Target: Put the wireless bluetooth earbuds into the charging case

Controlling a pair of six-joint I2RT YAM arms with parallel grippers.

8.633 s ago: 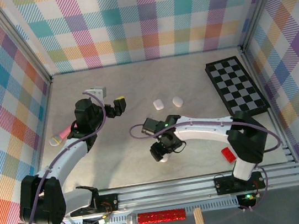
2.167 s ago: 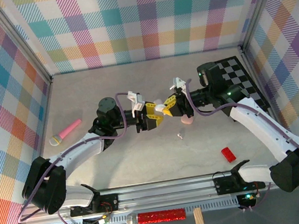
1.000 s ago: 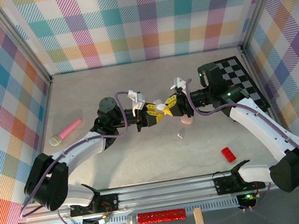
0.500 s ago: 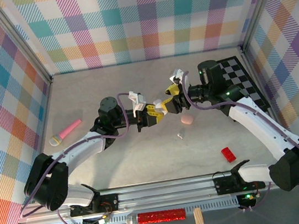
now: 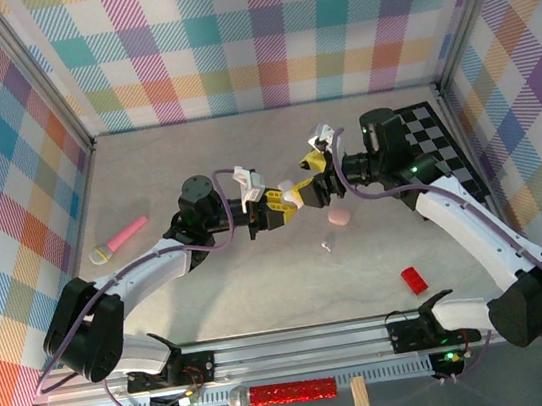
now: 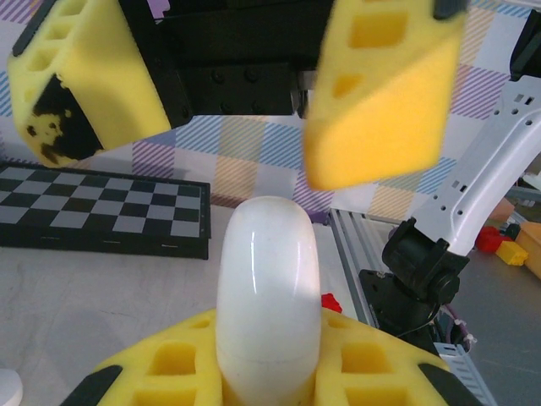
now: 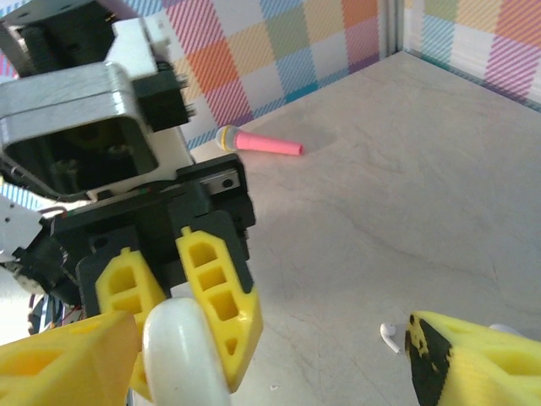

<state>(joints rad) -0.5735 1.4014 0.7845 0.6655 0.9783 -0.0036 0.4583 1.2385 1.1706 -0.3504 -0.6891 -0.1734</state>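
Since a second ago the right gripper [image 5: 306,179] has spread its yellow foam jaws wide, flanking the glossy white pebble-shaped charging case [image 6: 268,296]. The left gripper [image 5: 280,208] stays clamped on that case's lower end. One tiny white plastic earbud [image 7: 389,337] lies on the grey tabletop [image 5: 195,163], near a pale pink pebble-shaped case [image 5: 338,216].

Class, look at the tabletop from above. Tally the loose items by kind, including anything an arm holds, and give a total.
charging cases: 4 (three white, one pink)
earbud in sight: 1
toy microphone: 1
red block: 1
checkered board: 1
Total: 8
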